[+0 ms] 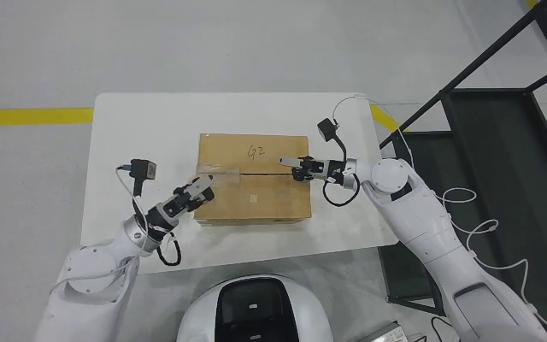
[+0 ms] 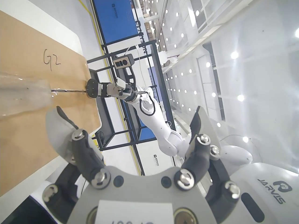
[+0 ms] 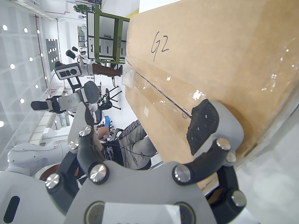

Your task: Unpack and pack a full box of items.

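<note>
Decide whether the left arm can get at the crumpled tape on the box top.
Probably yes: the open left gripper sits right beside the crumpled tape on the box, nothing between.

Left arm and right arm hold jaws parted.

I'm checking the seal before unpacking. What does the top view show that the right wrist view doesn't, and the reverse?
Top view alone: the whole white table and the black frame beside it. Right wrist view alone: a close look at the glossy clear tape along the seam, with one of the fingers at its end. Both: the closed box with its handwritten mark, and the left gripper and right gripper open at opposite ends.
</note>
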`<state>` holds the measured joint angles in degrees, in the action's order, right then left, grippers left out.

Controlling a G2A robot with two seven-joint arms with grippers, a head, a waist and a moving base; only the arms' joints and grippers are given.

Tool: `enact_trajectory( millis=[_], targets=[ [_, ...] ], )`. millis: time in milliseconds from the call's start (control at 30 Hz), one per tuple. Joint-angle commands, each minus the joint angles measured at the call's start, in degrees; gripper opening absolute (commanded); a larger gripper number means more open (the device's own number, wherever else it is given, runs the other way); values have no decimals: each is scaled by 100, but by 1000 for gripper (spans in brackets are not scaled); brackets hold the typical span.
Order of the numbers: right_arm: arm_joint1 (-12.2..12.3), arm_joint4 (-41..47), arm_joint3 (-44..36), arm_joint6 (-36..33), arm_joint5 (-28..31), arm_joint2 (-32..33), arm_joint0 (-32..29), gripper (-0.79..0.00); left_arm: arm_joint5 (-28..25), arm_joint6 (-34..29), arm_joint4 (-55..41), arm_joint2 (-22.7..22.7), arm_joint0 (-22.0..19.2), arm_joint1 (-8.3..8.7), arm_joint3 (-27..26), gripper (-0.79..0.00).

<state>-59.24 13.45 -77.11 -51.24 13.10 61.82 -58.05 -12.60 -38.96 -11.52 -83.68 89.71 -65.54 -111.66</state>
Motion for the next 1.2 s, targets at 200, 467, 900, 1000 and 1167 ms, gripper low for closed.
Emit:
enact_trajectory(
  millis=[200, 467, 900, 1000, 1167],
  targets=[
    [-1, 154, -237, -26, 99, 42, -89, 0, -296, 19, -200, -636, 180, 63, 321, 0],
    [-52, 705, -701, -264, -51, -1, -29, 0, -275, -495, -540, -1312, 29, 161, 625, 0],
    [-448, 467, -933, 550, -835, -1100, 691, 0, 49, -1444, -816, -2083, -428, 335, 1035, 0],
    [-537, 367, -998, 673, -975, -1321, 827, 0, 30, -1492, -842, -2192, -453, 360, 1112, 0],
    [-722, 277, -813, 948, -1164, -1720, 1074, 0, -114, -1444, -1038, -2334, -401, 377, 1211, 0]
  ],
)
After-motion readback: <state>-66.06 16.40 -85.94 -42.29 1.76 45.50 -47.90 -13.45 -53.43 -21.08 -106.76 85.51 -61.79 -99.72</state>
